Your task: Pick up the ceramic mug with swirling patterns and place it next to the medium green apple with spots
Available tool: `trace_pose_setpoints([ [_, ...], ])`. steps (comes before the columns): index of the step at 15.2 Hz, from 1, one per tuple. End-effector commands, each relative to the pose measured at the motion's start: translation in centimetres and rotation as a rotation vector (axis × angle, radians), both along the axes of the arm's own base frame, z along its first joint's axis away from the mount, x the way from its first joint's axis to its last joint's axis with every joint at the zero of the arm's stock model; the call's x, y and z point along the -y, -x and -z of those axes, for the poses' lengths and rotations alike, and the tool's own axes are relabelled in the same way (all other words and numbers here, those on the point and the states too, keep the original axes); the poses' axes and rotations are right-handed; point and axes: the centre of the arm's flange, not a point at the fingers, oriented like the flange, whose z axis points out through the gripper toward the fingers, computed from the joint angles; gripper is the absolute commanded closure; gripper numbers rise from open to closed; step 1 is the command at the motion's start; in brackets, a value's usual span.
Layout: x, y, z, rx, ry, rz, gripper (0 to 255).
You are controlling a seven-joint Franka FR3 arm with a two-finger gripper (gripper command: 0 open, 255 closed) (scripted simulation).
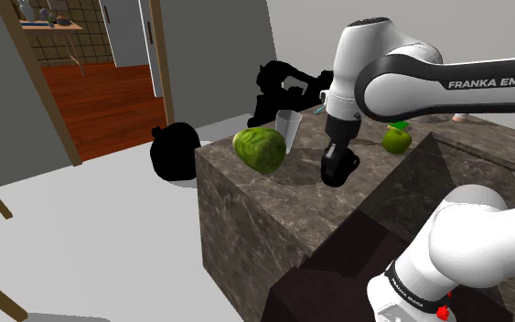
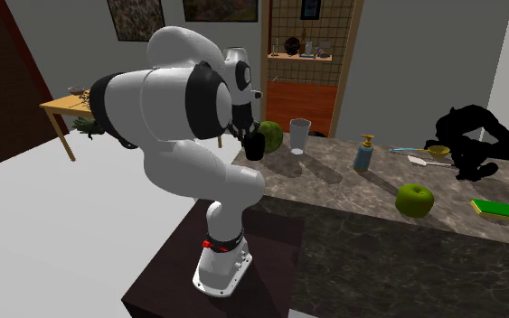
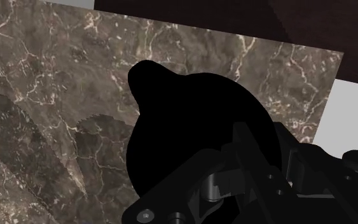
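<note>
The mug (image 1: 340, 168) is drawn plain black, and no pattern shows on it. My gripper (image 1: 337, 152) is shut on it from above, near one end of the dark marble counter (image 1: 246, 215). In the second exterior view the mug (image 2: 255, 145) sits below the hand near the counter's left end. The wrist view has the mug (image 3: 184, 127) as a black rounded shape in front of the fingers, over marble; I cannot tell whether it touches the counter. The green apple (image 1: 395, 139) lies farther along the counter, to the mug's right in the shoulder view, and near the front edge (image 2: 415, 200) in the second exterior view.
A large round green vegetable (image 1: 260, 148) and a clear glass (image 1: 288, 130) stand close to the mug's left in the shoulder view. A soap bottle (image 2: 363, 154), a small bowl (image 2: 438, 152) and a green flat object (image 2: 499, 210) lie beyond. A black shape (image 2: 474, 140) sits at the far end.
</note>
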Motion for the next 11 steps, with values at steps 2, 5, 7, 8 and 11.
trace_pose_setpoints([
  [2, -0.2, 0.2, -1.6, 0.000, 0.000, 0.000, 255],
  [5, -0.2, 0.2, -3.2, 0.000, 0.000, 0.000, 255],
  [7, -0.2, 0.2, -4.3, 0.000, 0.000, 0.000, 255],
  [8, -0.2, 0.2, -4.8, 0.000, 0.000, 0.000, 255],
  [11, 1.1, -0.2, -5.6, 0.000, 0.000, 0.000, 255],
])
